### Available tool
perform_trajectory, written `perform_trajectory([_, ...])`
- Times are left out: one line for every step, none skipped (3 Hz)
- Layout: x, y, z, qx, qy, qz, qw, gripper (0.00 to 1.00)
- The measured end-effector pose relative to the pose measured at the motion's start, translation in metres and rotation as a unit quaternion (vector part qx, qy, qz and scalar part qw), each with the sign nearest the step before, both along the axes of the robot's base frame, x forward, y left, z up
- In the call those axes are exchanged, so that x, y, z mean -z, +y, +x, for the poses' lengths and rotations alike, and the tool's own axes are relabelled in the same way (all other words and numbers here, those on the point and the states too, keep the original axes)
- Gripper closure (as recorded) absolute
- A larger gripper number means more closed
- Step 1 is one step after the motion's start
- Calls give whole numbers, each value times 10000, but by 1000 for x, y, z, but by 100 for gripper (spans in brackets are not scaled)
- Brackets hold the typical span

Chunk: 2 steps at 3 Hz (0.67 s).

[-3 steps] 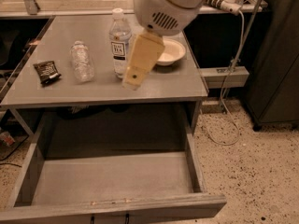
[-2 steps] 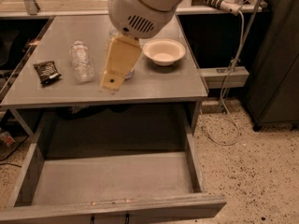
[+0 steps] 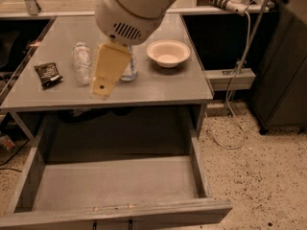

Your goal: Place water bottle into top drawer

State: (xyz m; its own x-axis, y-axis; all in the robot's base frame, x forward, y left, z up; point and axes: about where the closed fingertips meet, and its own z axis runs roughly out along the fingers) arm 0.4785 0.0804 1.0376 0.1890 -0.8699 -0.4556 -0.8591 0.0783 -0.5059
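The water bottle [image 3: 82, 62] is a small clear crinkled bottle lying on the grey tabletop [image 3: 158, 87], left of centre. My gripper [image 3: 101, 87], tan under the big white arm housing, hangs above the table just right of the bottle and holds nothing that I can see. The top drawer [image 3: 115, 213] is pulled wide open below the table's front edge; its flat grey floor is bare.
A taller clear bottle [image 3: 130, 70] stands mostly hidden behind the gripper. A white bowl [image 3: 168, 53] sits to the right, and a dark snack packet [image 3: 48, 74] lies at the table's left. A cable [image 3: 235, 99] hangs at the right over speckled floor.
The arm and gripper have moved left across the table, from beside the bowl to in front of the taller bottle, closer to the water bottle. The objects have not moved.
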Motion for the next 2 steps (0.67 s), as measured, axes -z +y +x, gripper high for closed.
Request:
perform_trajectory([9,33,22,-100,-93,45,9999,0])
perform_trajectory([21,65,44,-477,73,-78,9988,0])
